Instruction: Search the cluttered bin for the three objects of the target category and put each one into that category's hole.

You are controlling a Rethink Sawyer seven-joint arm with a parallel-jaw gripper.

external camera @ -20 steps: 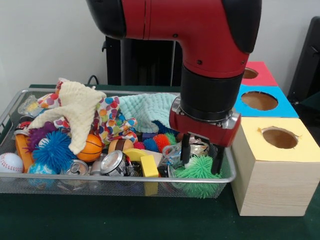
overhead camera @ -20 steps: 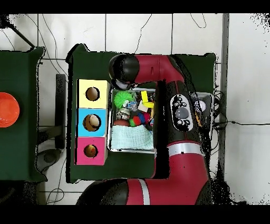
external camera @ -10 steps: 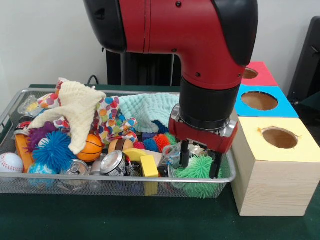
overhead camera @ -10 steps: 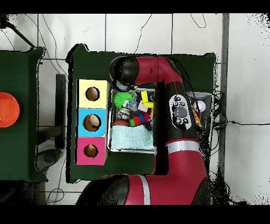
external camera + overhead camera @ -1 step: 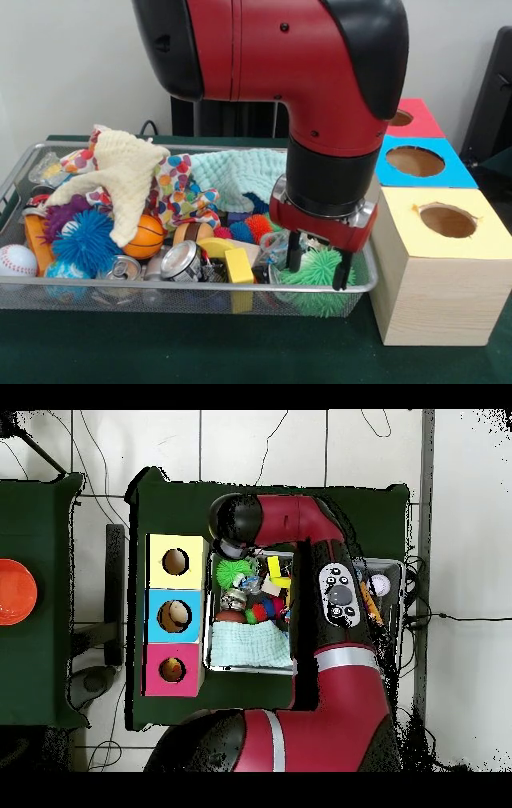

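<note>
At the near right corner of the wire bin (image 5: pixel 96 296), the jaws (image 5: pixel 318 270) hang spread apart, one black finger (image 5: pixel 294 252) on each side of the green spiky ball (image 5: pixel 318 273), closed on nothing. Above them the red and black arm (image 5: pixel 320 88) drops straight down, its thick elbow bent across the top. Just right of the bin stands the yellow-topped box (image 5: pixel 440 272), its hole facing up, then the blue box (image 5: pixel 420 162) and the red box (image 5: pixel 410 117) farther back.

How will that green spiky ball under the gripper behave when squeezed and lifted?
The green spiky ball looks soft: thin spines probably bend under the open gripper, so the grip may feel mushy. It seems light. Wedged against the bin's front rim, it probably won't roll away.
</note>
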